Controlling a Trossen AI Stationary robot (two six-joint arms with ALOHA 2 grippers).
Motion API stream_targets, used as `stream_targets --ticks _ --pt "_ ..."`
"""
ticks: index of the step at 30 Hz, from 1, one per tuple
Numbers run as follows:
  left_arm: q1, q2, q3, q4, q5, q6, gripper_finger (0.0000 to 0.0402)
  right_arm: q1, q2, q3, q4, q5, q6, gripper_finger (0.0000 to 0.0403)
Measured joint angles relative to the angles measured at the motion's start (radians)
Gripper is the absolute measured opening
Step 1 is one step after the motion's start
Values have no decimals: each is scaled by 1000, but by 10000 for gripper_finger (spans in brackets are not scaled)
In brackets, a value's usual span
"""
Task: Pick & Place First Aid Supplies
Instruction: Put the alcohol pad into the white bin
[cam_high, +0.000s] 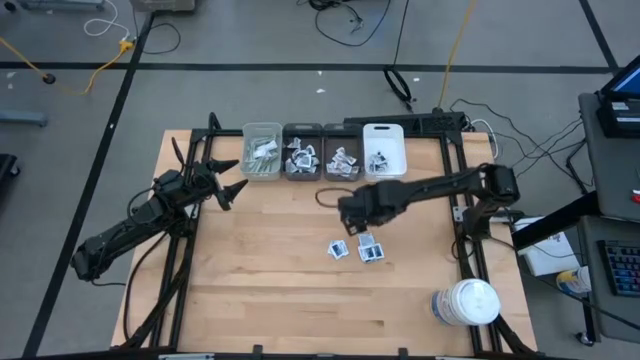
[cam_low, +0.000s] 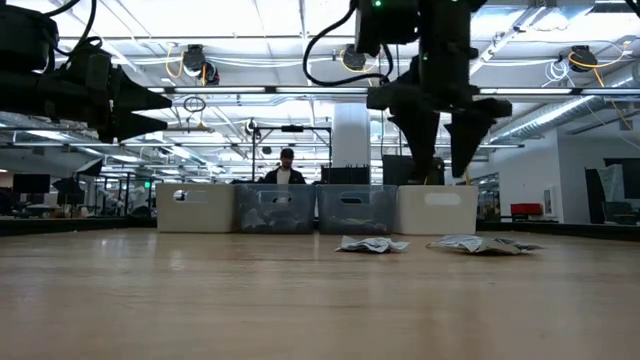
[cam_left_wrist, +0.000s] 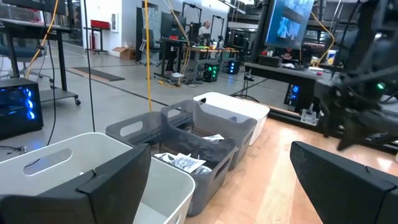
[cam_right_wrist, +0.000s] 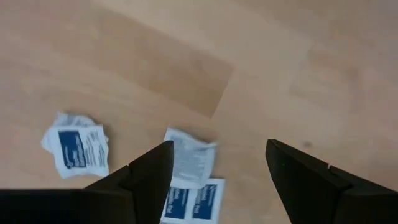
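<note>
Three first aid supplies lie flat on the wooden table right of its middle: a sachet with blue print (cam_right_wrist: 76, 149), a grey-printed one (cam_right_wrist: 191, 158) and a blue-printed one (cam_right_wrist: 196, 202); the high view shows them as a cluster (cam_high: 365, 247). My right gripper (cam_high: 356, 218) (cam_right_wrist: 217, 162) hangs open above them, fingers pointing down, clear of the table in the low view (cam_low: 440, 145), with nothing between its fingers. My left gripper (cam_high: 230, 182) (cam_left_wrist: 217, 180) waits open and level at the far left, holding nothing.
Four small bins stand in a row along the far edge: a white one (cam_high: 262, 150), two grey ones (cam_high: 302, 152) (cam_high: 343, 157) holding sachets, and a white one (cam_high: 384, 148). A large white lidded jar (cam_high: 465, 302) stands at the near right corner.
</note>
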Motion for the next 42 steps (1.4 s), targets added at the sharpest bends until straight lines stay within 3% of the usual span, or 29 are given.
stream_targets --ticks 11,25,29,34,40,42 --pt "0 0 0 0 0 0 392 124 0 -202 285 -105 192 249" --pt "0 0 0 0 0 0 392 101 0 -320 468 -103 233 239" --pt "0 0 0 0 0 0 392 102 0 -321 467 -100 246 199" --pt "0 0 0 0 0 0 392 102 0 -321 468 -101 242 121" --pt "0 0 0 0 0 0 392 101 0 -320 475 -107 172 23" --pt "0 0 0 0 0 0 392 101 0 -306 460 -129 118 7"
